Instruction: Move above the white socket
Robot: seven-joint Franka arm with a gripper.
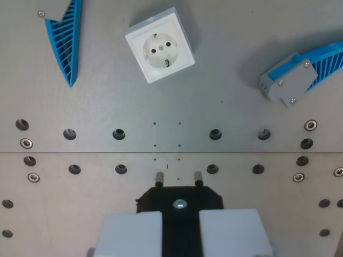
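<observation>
The white socket point(159, 45) is a square wall socket with a round recess. It lies flat on the grey metal plate point(107, 101), near the top of the wrist view, slightly left of centre and rotated a little. My gripper point(180, 215) is at the bottom centre, and its two pale fingers point(131, 233) are shut on a black plug point(179, 201). The plug's two metal pins point(159, 178) point toward the socket. The plug is well apart from the socket, below it in the picture.
A blue ribbed part point(67, 37) lies at the wrist view's top left. A blue and grey part point(300, 72) lies at the wrist view's right. Rows of holes and screws point(119, 134) cross the plate, and a seam point(80, 153) runs across it.
</observation>
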